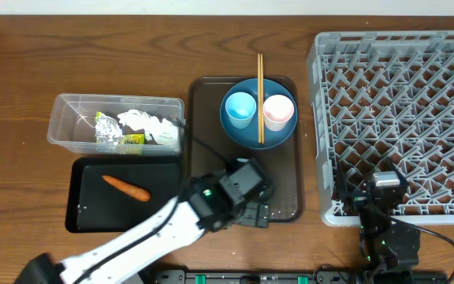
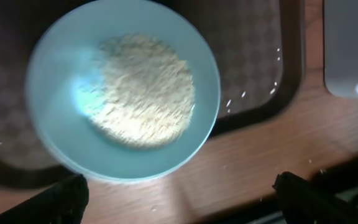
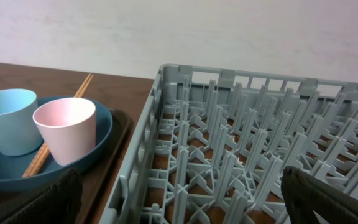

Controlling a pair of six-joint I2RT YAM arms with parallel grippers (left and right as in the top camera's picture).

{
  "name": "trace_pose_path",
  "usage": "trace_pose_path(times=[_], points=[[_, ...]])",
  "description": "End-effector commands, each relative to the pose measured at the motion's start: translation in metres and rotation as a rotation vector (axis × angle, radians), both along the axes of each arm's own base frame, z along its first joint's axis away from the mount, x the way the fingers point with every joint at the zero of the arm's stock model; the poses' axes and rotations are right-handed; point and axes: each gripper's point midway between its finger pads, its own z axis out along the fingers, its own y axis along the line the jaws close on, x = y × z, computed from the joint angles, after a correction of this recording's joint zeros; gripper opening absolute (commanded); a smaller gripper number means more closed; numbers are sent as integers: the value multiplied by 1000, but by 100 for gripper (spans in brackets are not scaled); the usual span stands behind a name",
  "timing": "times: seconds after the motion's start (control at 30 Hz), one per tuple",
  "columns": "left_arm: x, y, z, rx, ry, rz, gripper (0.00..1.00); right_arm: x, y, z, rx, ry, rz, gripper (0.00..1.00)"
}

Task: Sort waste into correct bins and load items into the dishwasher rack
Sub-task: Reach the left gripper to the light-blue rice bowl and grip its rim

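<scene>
Left gripper — above bowl (rice inside)

Table brown wood grain. Dishwasher rack grey, lattice pattern. Serving tray dark brown, faint checker texture in left wrist view. Plate deep blue, on it light blue cup and pale pink cup. Chopsticks tan wood. Tub clear; napkins white, foil wrapper silver with yellow-green label. Black tray; carrot piece orange. Bowl reads pale blue, rice bits off-white.
</scene>
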Motion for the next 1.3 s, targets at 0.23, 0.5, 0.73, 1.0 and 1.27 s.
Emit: trace_pose_path(times=[0.23, 0.5, 0.73, 1.0, 1.27], points=[[-3, -46, -16, -78, 31, -56, 76, 0, -3, -1, -6, 3, -13, 99], [0, -51, -30, -27, -13, -52, 64, 0, -3, -1, -6, 3, -13, 99], [20, -43, -40, 64, -134, -19, 51, 0, -3, -1, -6, 3, -13, 99], [25, -47, -59, 93, -136, -15, 47, 0, -3, -1, -6, 3, -12, 99], [31, -43, -62, 120, -160, -3, 35, 0, -3, -1, -6, 3, -12, 99]])
